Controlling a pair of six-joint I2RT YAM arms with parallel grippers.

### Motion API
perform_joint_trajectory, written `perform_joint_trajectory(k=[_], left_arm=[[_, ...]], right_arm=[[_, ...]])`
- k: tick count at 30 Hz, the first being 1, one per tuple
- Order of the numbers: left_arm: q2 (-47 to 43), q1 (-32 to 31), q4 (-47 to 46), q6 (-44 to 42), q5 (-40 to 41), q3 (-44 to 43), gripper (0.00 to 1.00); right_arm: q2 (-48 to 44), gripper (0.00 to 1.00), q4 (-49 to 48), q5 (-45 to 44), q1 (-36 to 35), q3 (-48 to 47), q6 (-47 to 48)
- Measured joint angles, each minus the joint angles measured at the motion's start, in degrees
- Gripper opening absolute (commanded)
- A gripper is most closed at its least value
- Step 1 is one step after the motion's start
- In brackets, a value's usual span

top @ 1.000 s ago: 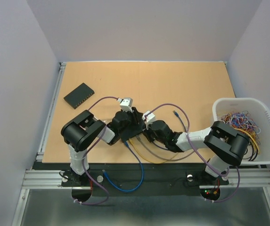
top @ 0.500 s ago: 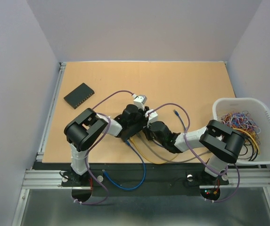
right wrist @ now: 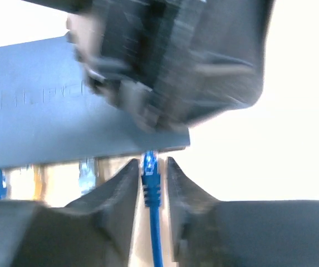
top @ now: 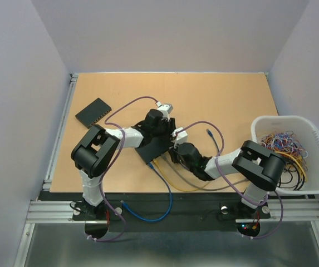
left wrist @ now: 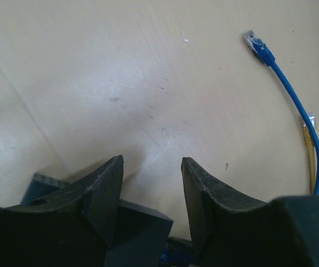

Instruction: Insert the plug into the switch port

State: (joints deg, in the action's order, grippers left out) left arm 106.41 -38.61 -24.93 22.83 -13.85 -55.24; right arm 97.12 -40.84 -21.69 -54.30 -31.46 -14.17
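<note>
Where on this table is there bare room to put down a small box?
Free: the far strip of the table between the black switch and the white basket. Crowded: the near middle, where both arms, the second switch and loose cables meet.

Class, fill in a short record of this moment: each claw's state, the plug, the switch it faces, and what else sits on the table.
left claw: open, empty, above the table
right claw: fingers close beside the blue plug; grip not confirmable
plug position: tip at the switch edge; seating unclear
switch: mid-table, other cables leading from it
second switch: lies apart, far left
bin: right side, holds tangled coloured cables
</note>
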Motion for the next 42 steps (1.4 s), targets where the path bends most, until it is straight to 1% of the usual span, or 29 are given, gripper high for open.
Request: perform_joint_trajectory(k=[5, 6, 11, 15, 19, 22, 26, 31, 36, 40, 42], left_arm=[[-2.5, 2.8, 4.5, -1.4, 0.3, -0.4, 0.58], [-2.8, 3.1, 5.0, -1.5, 0.3, -0.5, 0.58], [-5.0, 4.9, 8.1, -2.8, 0.7, -1.0, 0.58], [-8.0, 5.7, 10.7, -3.7, 2.4, -1.4, 0.58], [-12.9, 6.1, 12.9, -3.7, 5.6, -1.4, 0.58], [-18.7, 6.3, 13.7, -2.4, 8.0, -1.2, 0.57], [-30.4, 6.4, 14.8, -0.7, 9.9, 3.5, 0.57], [-46.3, 6.4, 22.6, 0.5, 12.0, 7.6, 0.57], [-60.8, 6.4, 31.5, 0.0, 15.4, 8.9, 0.6], [-67.6, 6.4, 36.3, -2.1, 19.8, 8.9, 0.6], [-69.6, 6.4, 37.3, -2.9, 22.1, 9.2, 0.61]], right_arm=[[0.0, 0.51, -1.7, -1.8, 0.4, -0.3, 0.4], [-0.1, 0.51, -1.9, -1.9, 0.6, -0.3, 0.4], [-1.4, 0.53, -2.1, -2.4, 0.7, -0.3, 0.4], [-4.1, 0.54, -1.5, -2.5, 0.7, -0.3, 0.3], [-8.4, 0.5, -0.7, -1.2, 0.7, -0.3, -0.9], [-10.7, 0.47, -0.3, 1.6, 0.6, -0.3, -2.6], [-11.3, 0.45, 0.9, 4.3, -0.1, -0.1, -4.6], [-10.1, 0.45, 5.6, 4.5, -4.1, 0.0, -5.1], [-6.8, 0.45, 9.6, 3.8, -6.1, 0.0, -5.1], [-4.7, 0.45, 11.2, 2.2, -6.1, 0.0, -5.1], [-3.9, 0.44, 11.6, 1.3, -6.1, -0.5, -5.0]])
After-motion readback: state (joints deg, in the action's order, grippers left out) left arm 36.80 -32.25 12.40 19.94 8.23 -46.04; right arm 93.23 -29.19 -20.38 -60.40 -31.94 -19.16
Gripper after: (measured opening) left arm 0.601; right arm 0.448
